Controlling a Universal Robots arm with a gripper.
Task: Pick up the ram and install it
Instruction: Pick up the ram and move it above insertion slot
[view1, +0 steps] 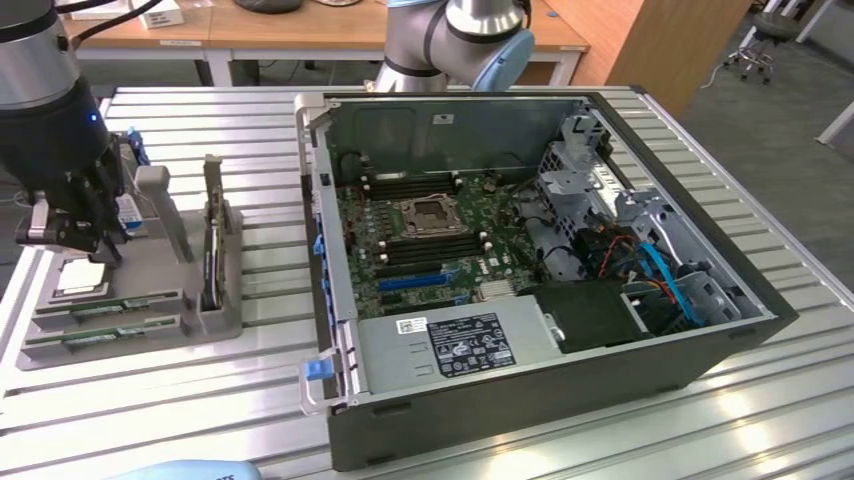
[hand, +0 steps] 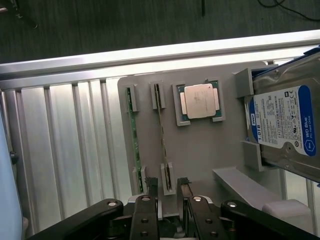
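Note:
Two green ram sticks stand on edge in the slots of a grey fixture tray (hand: 200, 150). One ram stick (hand: 162, 135) lies next to the silver CPU chip (hand: 200, 101), the other ram stick (hand: 133, 145) one slot further out. My gripper (hand: 168, 192) is open, its black fingers (hand: 152, 192) either side of the end of the stick beside the CPU, above it and not touching. In the exterior view my gripper (view1: 70, 245) hangs over the tray's far side, above the CPU (view1: 80, 278) and the two ram sticks (view1: 107, 306).
A blue-labelled hard drive (hand: 285, 125) stands in the tray beside the CPU, seen upright in the exterior view (view1: 214, 250). The open computer case (view1: 534, 250) lies at the exterior view's right, motherboard (view1: 427, 230) exposed with memory slots around the CPU socket. The slatted aluminium table (view1: 267, 400) surrounds both.

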